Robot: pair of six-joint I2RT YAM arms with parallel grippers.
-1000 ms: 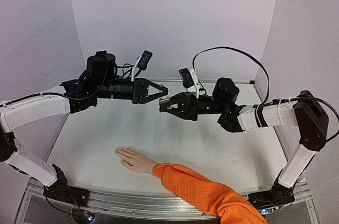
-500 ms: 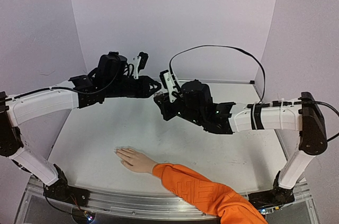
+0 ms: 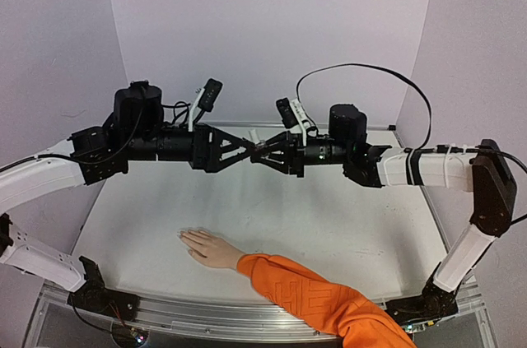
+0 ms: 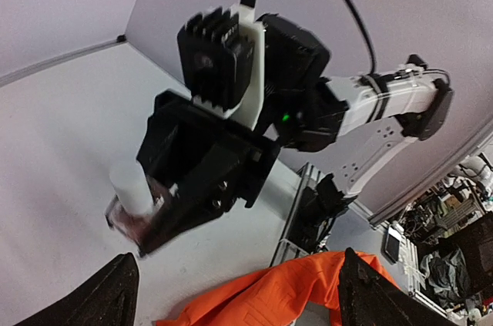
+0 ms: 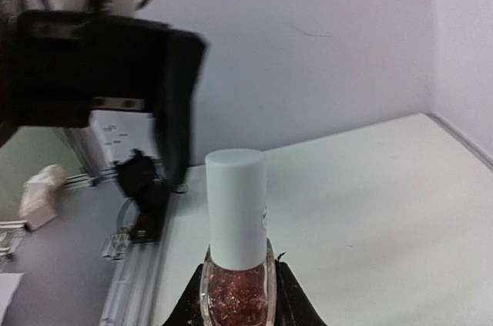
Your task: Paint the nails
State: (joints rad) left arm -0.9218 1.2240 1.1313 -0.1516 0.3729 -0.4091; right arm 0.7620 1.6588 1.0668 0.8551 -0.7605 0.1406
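My right gripper (image 3: 263, 151) was clamped on the nail polish bottle (image 5: 236, 283), its white cap (image 5: 236, 206) pointing upward, near my left gripper (image 3: 249, 147), whose fingers were spread apart.

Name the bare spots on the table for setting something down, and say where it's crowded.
The widest bare patch of the table is right of the hand, between the orange sleeve and the back wall. A smaller patch lies left of the fingertips. It is crowded above the far middle, where the left tool and right tool meet at the bottle.
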